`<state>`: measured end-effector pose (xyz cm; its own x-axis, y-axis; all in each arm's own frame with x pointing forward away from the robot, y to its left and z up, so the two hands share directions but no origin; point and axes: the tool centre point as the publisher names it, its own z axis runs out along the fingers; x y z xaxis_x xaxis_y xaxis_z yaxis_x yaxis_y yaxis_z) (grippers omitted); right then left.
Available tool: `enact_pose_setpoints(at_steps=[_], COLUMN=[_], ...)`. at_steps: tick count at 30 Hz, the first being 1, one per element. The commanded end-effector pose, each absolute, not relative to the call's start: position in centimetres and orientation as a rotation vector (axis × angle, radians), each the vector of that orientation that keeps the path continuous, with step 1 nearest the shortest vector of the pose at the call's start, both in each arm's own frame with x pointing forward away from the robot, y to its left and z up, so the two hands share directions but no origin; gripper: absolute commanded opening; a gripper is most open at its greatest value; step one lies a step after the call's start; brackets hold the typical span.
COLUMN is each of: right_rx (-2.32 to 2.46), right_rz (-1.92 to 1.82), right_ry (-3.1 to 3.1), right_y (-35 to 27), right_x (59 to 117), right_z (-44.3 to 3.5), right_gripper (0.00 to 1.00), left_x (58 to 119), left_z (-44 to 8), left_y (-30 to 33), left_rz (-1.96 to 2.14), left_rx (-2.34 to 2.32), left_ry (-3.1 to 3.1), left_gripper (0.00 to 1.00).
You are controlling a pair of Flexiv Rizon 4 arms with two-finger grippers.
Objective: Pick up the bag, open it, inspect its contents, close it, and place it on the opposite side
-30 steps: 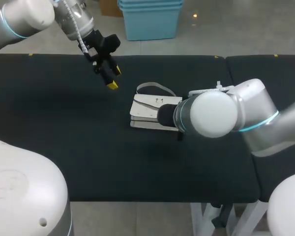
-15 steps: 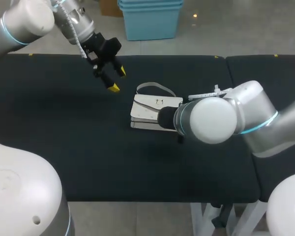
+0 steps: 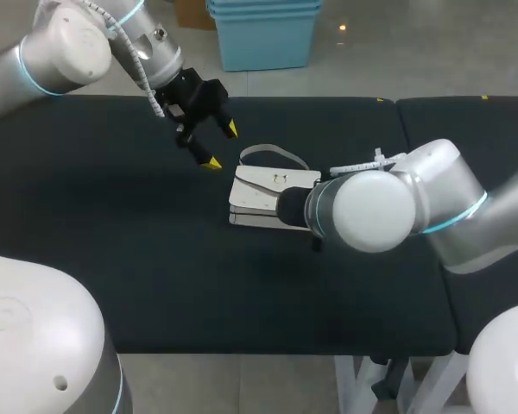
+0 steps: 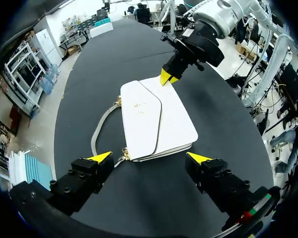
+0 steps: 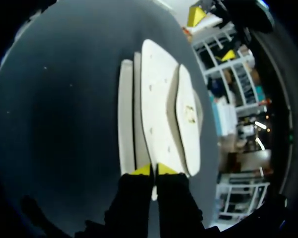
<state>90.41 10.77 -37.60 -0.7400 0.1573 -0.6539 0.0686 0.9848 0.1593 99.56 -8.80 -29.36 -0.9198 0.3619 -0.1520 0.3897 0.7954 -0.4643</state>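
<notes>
A white bag [image 3: 261,197] with a grey strap [image 3: 273,153] lies flat on the black table, flap up. In the right wrist view my right gripper [image 5: 154,170] is shut on the thin edge of the bag [image 5: 161,99] at its near end. In the head view the right arm's wrist [image 3: 363,211] hides most of that gripper. My left gripper [image 3: 222,146] hangs open just left of the strap, above the table. In the left wrist view the left gripper [image 4: 149,158] stands wide just short of the bag [image 4: 156,119], and the right gripper [image 4: 167,77] pinches the bag's far end.
The black tabletop [image 3: 112,259] stretches left of and in front of the bag. A seam separates a second black table section [image 3: 466,112] at the right, where my right arm comes in.
My left gripper has moved right and a little forward towards the bag's strap, staying open. The right arm and the bag have hardly shifted.
</notes>
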Motion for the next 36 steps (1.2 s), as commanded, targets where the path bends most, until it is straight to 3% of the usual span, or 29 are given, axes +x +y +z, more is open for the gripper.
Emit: enact_pose_setpoints(at_steps=[1,27,32,36], right_rx=[0.156,0.156,0.156,0.156], right_rz=[0.167,0.167,0.167,0.167], right_ry=[2.399,2.399,2.399,2.399], right_y=[10.8,10.8,10.8,10.8], right_x=[90.4,90.4,90.4,90.4], right_z=[-38.0,-38.0,-38.0,-38.0], right_gripper=[0.00,0.00,0.00,0.00], left_x=[99.1,98.2,98.5,98.3], left_z=[-30.3,-33.3,-33.9,-34.3], left_y=[-9.6,-14.0,-14.5,-14.6], left_rz=[-0.785,-1.038,-1.062,-1.034], left_rx=[0.764,1.055,1.107,1.132], left_ry=[2.733,2.362,2.343,2.313], left_gripper=[1.00,1.00,0.80,0.73])
